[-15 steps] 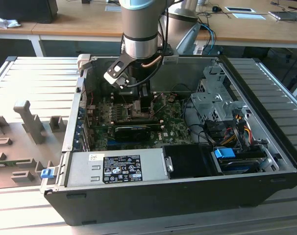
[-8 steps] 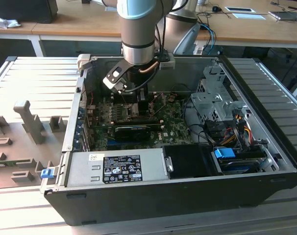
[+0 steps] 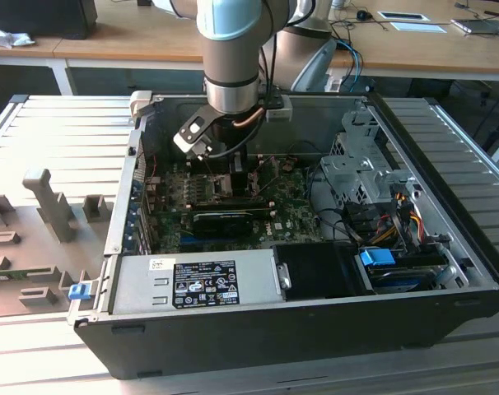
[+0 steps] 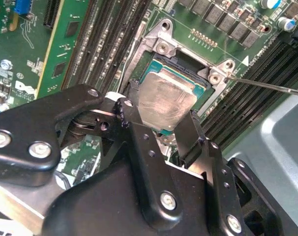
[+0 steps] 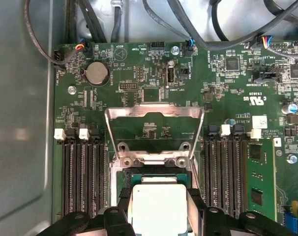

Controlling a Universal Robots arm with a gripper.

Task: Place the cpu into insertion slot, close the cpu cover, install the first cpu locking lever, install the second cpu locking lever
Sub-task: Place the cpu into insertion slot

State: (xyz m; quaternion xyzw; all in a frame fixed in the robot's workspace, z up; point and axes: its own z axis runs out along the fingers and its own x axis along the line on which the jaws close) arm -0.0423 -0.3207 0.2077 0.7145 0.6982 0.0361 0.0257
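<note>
gripper fingers pinch cpu edges | over insertion slot | cpu cover tilted open (clear of cpu)

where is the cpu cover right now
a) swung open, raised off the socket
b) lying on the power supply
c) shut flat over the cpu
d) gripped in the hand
a: in the first wrist view the cpu cover stands hinged open, its window showing bare board, clear of the cpu held in the hand.

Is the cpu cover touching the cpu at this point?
Apart. In the first wrist view the cpu cover stands flipped open, with the socket's metal bracket showing between it and the cpu.
</note>
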